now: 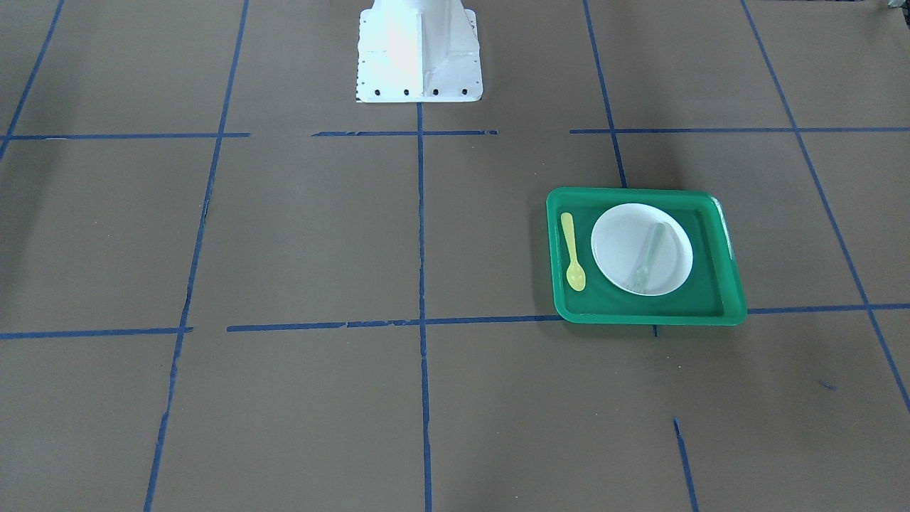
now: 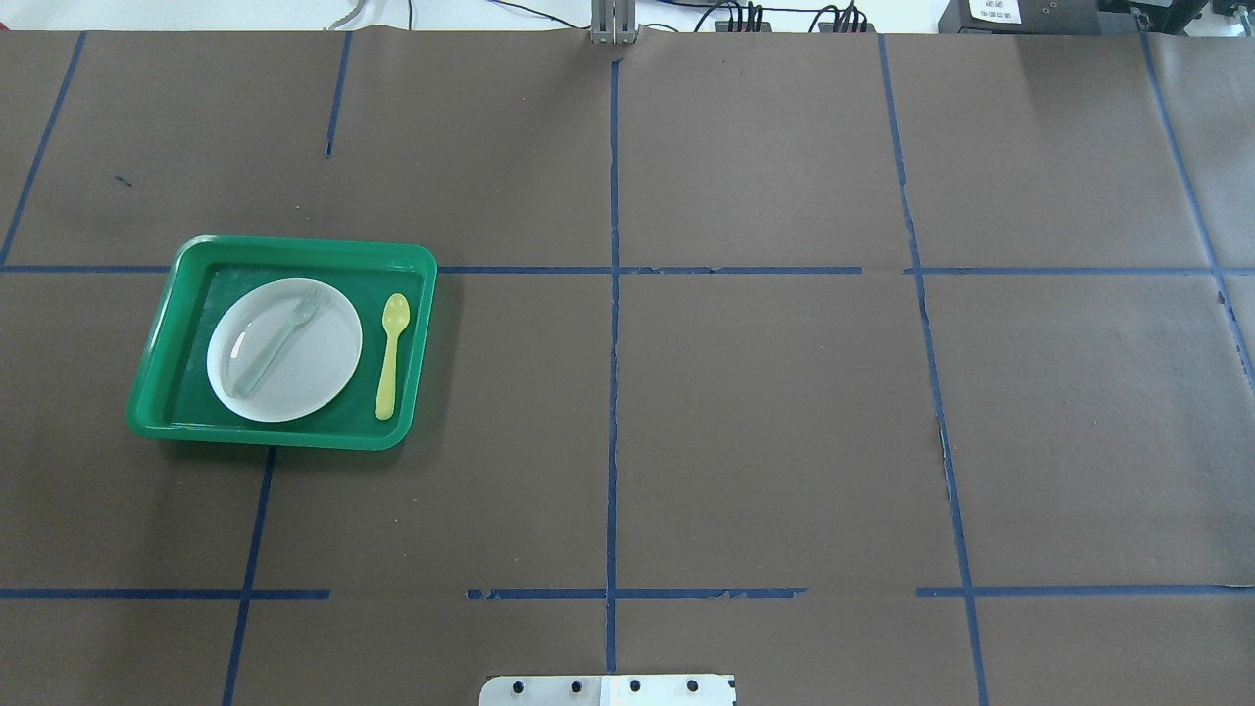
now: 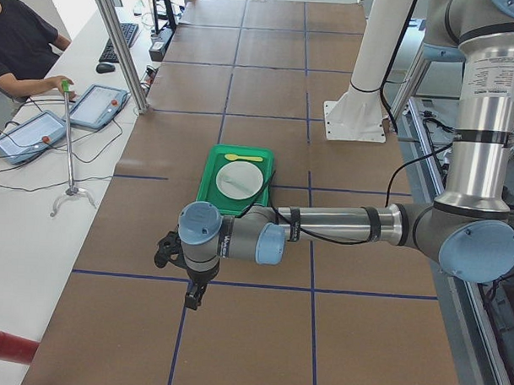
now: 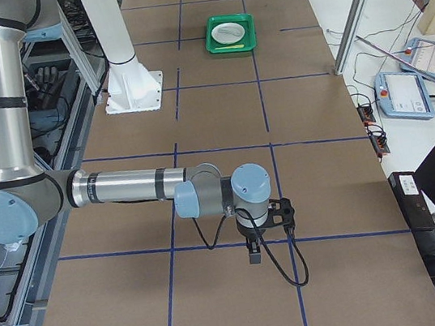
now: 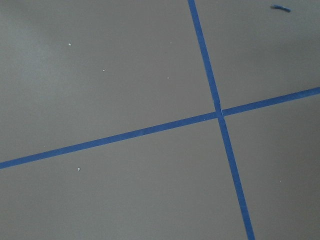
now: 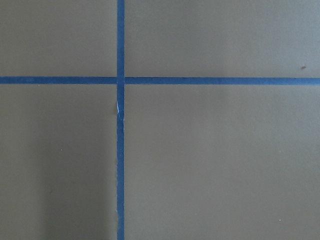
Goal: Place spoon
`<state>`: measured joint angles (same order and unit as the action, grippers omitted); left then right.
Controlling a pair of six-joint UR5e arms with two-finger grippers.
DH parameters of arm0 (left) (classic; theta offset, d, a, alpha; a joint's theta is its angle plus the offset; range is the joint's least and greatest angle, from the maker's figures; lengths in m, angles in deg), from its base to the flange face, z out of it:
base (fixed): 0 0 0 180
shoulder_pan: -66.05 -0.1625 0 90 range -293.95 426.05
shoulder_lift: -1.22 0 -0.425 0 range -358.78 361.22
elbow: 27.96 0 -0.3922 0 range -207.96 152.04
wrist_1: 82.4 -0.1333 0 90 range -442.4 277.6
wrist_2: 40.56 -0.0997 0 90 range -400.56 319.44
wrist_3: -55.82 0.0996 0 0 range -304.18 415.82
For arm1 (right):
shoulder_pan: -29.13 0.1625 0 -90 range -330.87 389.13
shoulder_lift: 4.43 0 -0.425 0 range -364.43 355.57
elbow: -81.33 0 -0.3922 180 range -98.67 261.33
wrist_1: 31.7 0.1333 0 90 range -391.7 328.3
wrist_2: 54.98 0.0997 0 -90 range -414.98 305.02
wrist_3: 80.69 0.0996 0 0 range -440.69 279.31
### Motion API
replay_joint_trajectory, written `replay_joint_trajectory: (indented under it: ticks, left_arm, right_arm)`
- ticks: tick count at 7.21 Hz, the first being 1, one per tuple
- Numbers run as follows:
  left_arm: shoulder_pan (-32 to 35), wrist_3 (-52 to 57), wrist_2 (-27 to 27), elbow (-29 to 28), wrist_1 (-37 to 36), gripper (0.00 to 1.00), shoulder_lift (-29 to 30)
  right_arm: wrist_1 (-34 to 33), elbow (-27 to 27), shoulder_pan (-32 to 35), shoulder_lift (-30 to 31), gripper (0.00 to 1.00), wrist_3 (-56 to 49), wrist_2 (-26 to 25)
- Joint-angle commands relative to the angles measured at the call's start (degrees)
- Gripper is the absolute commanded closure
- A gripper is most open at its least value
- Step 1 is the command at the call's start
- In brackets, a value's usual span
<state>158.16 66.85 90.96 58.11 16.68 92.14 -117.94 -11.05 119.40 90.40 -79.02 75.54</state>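
Observation:
The small yellow spoon lies flat in the green tray, beside the white plate, its bowl pointing away from the robot. It also shows in the overhead view at the tray's right side. A pale translucent fork lies on the plate. My left gripper shows only in the exterior left view, low over the table and well short of the tray; I cannot tell if it is open. My right gripper shows only in the exterior right view, far from the tray; I cannot tell its state.
The table is covered in brown paper with blue tape lines. The robot's white base stands at the table's robot side. Both wrist views show only paper and tape. An operator sits at a side desk with tablets.

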Motion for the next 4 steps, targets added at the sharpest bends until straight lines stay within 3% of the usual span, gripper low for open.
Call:
replay_joint_trajectory:
  ticks: [1,4]
  left_arm:
    - [0.0,0.1,0.0,0.0,-0.2,0.0,0.0]
    - [0.0,0.1,0.0,-0.4,-0.2,0.0,0.0]
  right_arm:
    - [0.0,0.0,0.0,0.0,0.0,0.0,0.0]
    - [0.0,0.0,0.0,0.0,0.0,0.0,0.0]
